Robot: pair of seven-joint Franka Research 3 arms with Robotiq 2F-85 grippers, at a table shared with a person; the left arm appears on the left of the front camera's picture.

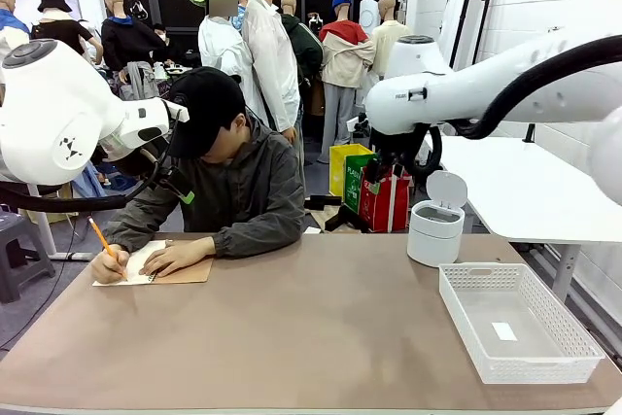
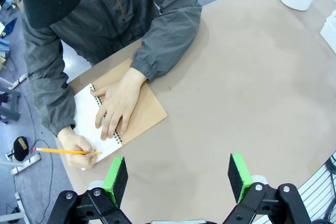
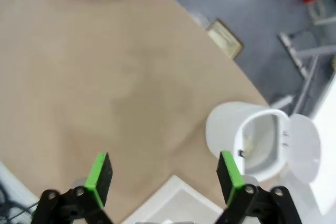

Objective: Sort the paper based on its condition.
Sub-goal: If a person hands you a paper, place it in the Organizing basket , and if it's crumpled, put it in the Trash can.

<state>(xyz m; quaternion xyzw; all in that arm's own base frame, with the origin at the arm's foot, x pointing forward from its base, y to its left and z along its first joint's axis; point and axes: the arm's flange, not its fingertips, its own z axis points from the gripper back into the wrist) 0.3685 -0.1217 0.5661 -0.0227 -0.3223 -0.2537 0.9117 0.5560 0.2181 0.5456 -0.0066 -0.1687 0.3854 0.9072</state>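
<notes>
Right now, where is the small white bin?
In the front view the small white bin stands on the table, right side near the far edge, lid open, just behind the white basket.

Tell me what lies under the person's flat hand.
An open spiral-bound notebook with brown card cover: the hand rests across its white page and wire spiral. Whatever is on the page beneath the hand is covered.

Left arm (image 1: 53,114) and right arm (image 1: 466,89) hover raised, each one's jaws wide apart (green pads (image 2: 115,179) facing each other).
</notes>
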